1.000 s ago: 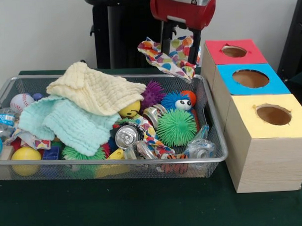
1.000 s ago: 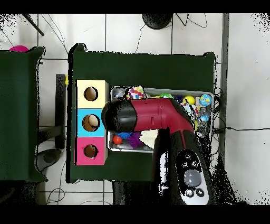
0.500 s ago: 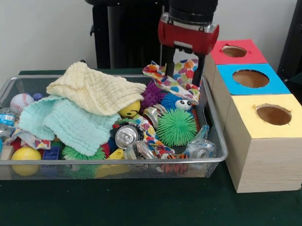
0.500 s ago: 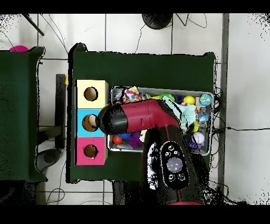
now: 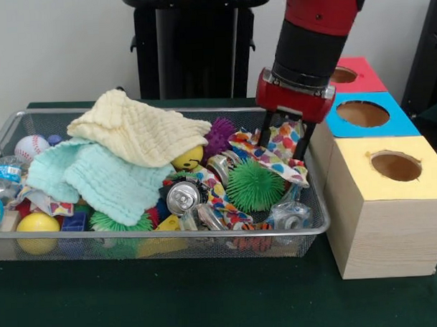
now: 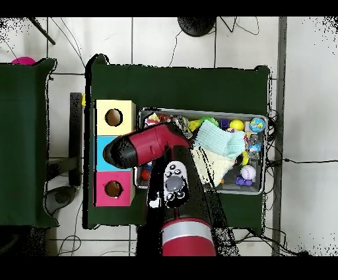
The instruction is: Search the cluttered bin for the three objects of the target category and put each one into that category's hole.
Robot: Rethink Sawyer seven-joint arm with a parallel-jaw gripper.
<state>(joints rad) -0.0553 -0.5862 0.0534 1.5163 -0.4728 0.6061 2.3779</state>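
Gripper [image 5: 283, 136] open at colourful spotted cloth [image 5: 272, 153], above green spiky ball [image 5: 254, 184] in wire bin [image 5: 314, 228]

The bin [image 5: 20, 246] is shiny wire mesh. In it lie a ribbed, soft yellow cloth [image 5: 138, 134] and a mint cloth [image 5: 97, 178], a spiky rubbery green ball [image 5: 255, 185] and a glossy metal can [image 5: 182, 197]. Beside the bin, the boxes [image 5: 382, 237] are pale matt wood.
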